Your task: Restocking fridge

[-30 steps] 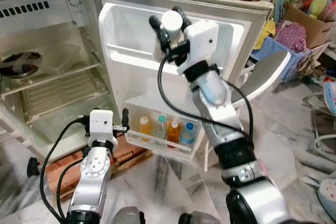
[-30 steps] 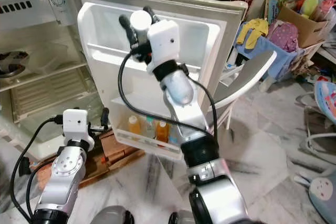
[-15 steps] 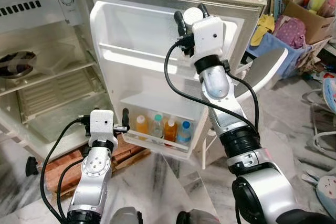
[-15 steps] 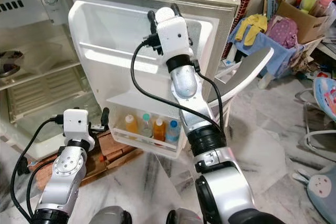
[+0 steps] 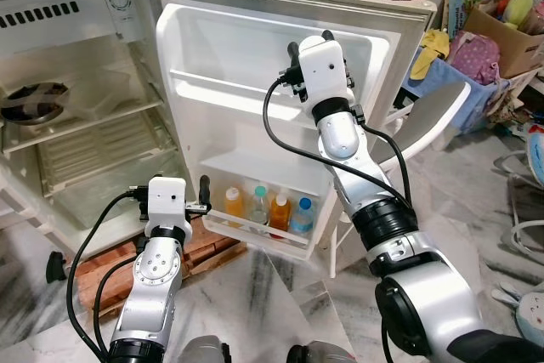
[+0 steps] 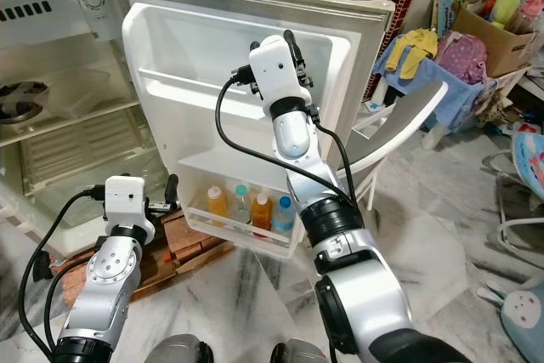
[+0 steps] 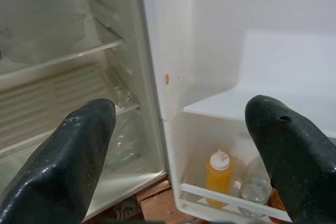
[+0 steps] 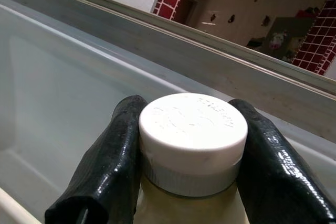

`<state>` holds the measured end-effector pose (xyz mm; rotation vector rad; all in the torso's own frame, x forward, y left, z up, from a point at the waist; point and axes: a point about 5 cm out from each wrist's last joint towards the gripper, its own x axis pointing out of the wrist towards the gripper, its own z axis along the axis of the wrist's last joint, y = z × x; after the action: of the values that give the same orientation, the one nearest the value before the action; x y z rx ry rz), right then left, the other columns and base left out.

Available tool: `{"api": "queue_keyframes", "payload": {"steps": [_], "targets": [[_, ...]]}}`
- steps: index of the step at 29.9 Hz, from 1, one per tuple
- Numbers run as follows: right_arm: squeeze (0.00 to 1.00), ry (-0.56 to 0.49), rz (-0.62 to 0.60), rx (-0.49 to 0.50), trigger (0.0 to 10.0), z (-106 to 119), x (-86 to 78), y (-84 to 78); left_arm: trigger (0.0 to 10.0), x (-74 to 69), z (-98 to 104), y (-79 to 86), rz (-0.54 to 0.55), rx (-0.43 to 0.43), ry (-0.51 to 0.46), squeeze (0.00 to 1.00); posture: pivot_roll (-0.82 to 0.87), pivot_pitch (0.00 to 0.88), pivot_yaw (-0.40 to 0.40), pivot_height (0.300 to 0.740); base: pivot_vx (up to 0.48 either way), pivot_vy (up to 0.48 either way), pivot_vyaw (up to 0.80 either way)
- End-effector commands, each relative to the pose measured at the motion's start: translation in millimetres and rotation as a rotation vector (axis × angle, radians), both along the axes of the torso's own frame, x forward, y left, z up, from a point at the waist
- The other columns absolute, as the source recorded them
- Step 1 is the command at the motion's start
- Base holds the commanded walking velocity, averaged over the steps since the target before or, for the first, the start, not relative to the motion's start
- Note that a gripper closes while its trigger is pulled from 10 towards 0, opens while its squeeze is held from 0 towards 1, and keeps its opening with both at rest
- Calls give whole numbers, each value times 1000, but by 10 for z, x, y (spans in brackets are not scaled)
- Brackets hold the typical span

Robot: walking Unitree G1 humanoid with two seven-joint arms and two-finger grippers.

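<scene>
White-capped bottle [image 8: 193, 145] is gripped between right gripper [image 8: 189, 182] fingers [image 8: 113, 166] at fridge door [image 5: 255, 48]; left gripper [image 7: 184, 150] is held wide at seven o'clock.

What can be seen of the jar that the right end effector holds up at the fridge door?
The jar has a round white screw lid, plastic by its look, with faint raised lettering on top. Below the lid a pale, yellowish body begins; the rest is hidden. It is clamped between the two black fingers of the right end effector, which press on both sides of the lid. It is held high against the inner side of the open fridge door, near the top edge.
</scene>
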<state>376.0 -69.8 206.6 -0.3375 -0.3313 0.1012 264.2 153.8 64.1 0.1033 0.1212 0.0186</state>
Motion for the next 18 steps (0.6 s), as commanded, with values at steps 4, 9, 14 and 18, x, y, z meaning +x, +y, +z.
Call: {"api": "queue_keyframes", "payload": {"steps": [4, 9, 14, 18], "targets": [[906, 177, -170, -21, 10000, -327, 79, -349, 10000, 25, -7, -26, -8, 12, 17, 0, 129, 45, -31, 740, 0, 0, 0], [1000, 185, -234, -29, 10000, -328, 108, -480, 10000, 32, -11, -21, -9, 15, 19, 0, 124, 43, -25, 740, 0, 0, 0], [1000, 171, -279, -33, 10000, -289, 136, -574, 10000, 46, -5, -18, -11, 17, 19, 0, 124, 42, -23, 740, 0, 0, 0], [1000, 169, -293, -35, 10000, -276, 147, -585, 10000, 54, 0, -16, -12, 19, 19, 0, 128, 38, -23, 740, 0, 0, 0]]}}
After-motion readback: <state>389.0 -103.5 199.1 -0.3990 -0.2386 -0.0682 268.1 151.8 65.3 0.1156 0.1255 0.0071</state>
